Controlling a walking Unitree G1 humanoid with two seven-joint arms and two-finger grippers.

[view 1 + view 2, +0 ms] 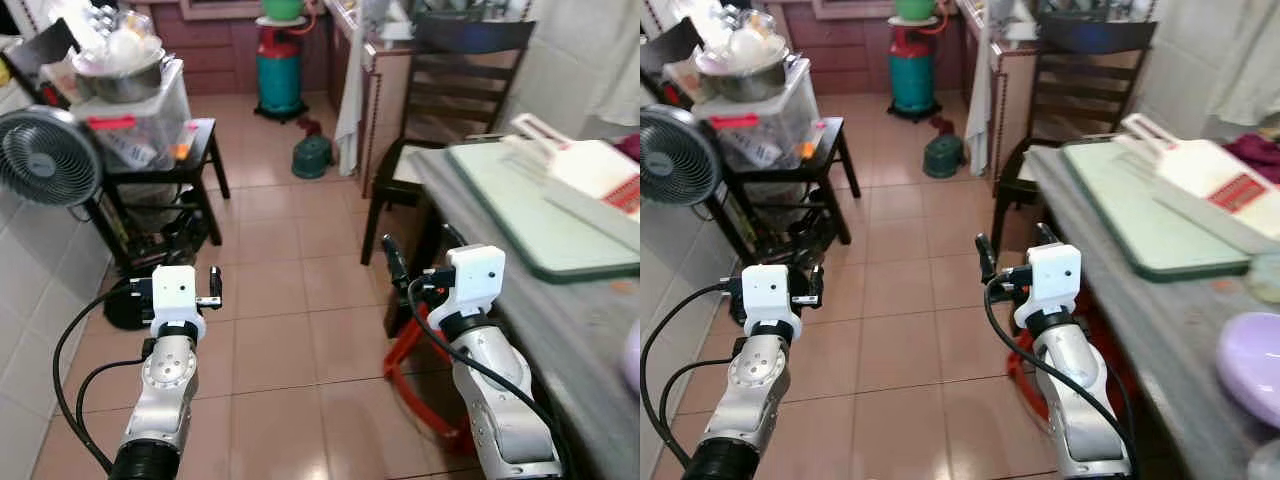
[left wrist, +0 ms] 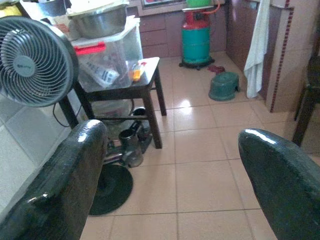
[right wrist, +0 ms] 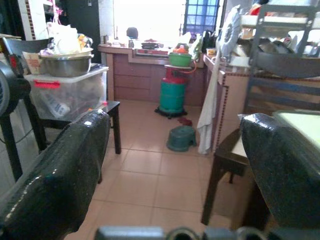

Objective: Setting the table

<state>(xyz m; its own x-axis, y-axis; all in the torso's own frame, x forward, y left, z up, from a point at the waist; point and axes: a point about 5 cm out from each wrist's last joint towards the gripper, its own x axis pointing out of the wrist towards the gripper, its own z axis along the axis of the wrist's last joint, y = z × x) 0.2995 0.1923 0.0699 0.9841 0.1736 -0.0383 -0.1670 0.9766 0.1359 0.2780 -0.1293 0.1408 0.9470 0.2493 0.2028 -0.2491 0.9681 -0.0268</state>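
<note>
I have both arms raised ahead of me with nothing held, the left gripper (image 1: pixel 212 288) and the right gripper (image 1: pixel 1015 250) each with fingers spread wide, which I judge is a ready pose for the approach to the desk (image 1: pixel 1120 300). On the desk lie a green mat (image 1: pixel 1120 205), with a white board (image 1: pixel 1200 165) at its far side, and nearer me than the mat, a purple bowl (image 1: pixel 1250 362). The right gripper hangs just off the desk's near edge with a dark chair (image 1: pixel 440 100) beyond it, while open tiled floor (image 1: pixel 270 330) lies away from the desk.

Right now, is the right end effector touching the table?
Apart. In the right eye view the right end effector hangs over floor tiles, left of the table edge.
</note>
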